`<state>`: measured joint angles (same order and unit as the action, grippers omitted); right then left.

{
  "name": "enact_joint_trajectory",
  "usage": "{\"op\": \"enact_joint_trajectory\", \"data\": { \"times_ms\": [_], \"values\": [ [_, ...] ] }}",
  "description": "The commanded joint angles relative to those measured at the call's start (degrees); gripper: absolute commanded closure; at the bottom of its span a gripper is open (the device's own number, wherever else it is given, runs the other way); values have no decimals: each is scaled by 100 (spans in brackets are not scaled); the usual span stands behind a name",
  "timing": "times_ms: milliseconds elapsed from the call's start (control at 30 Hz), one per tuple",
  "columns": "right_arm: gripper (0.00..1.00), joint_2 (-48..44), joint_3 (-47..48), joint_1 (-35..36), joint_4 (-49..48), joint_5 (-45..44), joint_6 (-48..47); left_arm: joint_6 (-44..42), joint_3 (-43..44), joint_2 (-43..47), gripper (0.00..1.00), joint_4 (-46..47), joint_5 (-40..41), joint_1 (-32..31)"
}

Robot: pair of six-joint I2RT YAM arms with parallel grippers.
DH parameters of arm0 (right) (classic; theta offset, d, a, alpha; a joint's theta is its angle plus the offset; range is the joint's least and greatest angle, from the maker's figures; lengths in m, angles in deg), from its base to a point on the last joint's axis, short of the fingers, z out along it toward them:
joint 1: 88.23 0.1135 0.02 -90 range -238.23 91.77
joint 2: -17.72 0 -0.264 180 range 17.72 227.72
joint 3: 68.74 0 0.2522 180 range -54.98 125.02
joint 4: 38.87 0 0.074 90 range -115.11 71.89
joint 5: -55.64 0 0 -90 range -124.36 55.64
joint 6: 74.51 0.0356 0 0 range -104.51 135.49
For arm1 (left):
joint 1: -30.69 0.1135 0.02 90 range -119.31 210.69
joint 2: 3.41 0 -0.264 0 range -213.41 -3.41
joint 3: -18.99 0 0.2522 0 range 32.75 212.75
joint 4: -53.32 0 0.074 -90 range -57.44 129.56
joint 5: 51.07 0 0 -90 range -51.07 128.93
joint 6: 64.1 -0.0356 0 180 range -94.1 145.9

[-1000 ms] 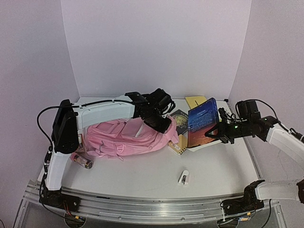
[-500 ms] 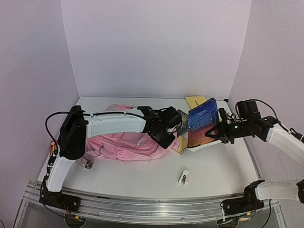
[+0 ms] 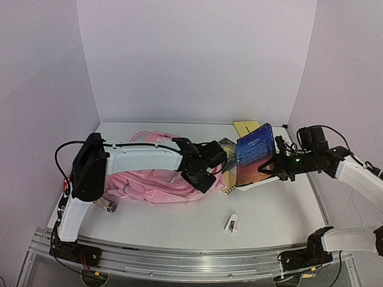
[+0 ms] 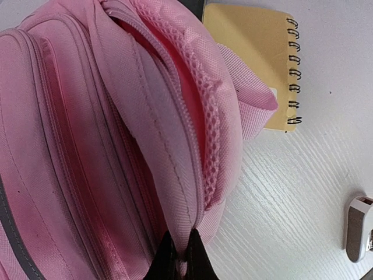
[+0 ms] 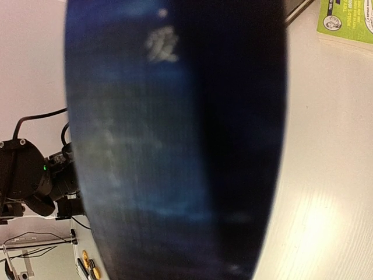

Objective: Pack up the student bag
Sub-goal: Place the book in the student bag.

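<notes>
1. The student bag, a large soft light-pink fabric backpack, lies flat on the left half of the white table. Its zipped mouth faces the middle of the table, and the left arm reaches across the top of it.
2. The left gripper is pressed together on a thin fold of fabric at the rim of the bag's opening, where the zip and the pink mesh lining meet. In the left wrist view the mouth gapes only slightly.
3. The right gripper pinches a dark blue paperback book by its lower right edge and holds it upright above the table, to the right of the bag. In the right wrist view the book's cover fills most of the frame.
4. A yellow spiral-bound notebook lies just beside the bag's mouth, partly under the bag's flap. A small white block lies nearer the front edge, well apart from the bag.
5. Step in hand, as I judge it: opening the bag with 1 arm while the other arm has the first book ready.
6. The next move likely calls for lifting the pinched rim up and back to widen the mouth. The blue book can then be tilted spine-first toward the gap. With the opening this narrow, the book may catch on the zip edge.
</notes>
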<state>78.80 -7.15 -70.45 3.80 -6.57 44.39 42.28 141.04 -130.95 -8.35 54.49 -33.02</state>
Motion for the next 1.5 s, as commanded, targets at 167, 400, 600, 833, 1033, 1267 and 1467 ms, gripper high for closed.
{"op": "enact_joint_trajectory", "data": {
  "times_ms": [167,400,600,833,1033,1267,1467],
  "values": [
    [100,357,553,26,-1979,1368,501,88,284,999,100,60,-584,25],
    [100,1334,611,516,-3604,848,1472,293,610,738,100,-152,-592,25],
    [100,1796,214,735,-3494,228,1613,614,813,752,100,-73,-673,25],
    [100,2239,-70,836,-2703,-392,1347,732,827,953,100,106,-803,34],
    [100,2474,-50,862,-2333,-582,1155,799,949,1174,100,145,-714,48],
    [100,2526,97,932,-1940,-594,840,1130,788,1350,96,196,-801,300],
    [100,2681,215,1012,-1905,-415,692,1283,802,1214,92,229,-1192,492]
  ]
}}
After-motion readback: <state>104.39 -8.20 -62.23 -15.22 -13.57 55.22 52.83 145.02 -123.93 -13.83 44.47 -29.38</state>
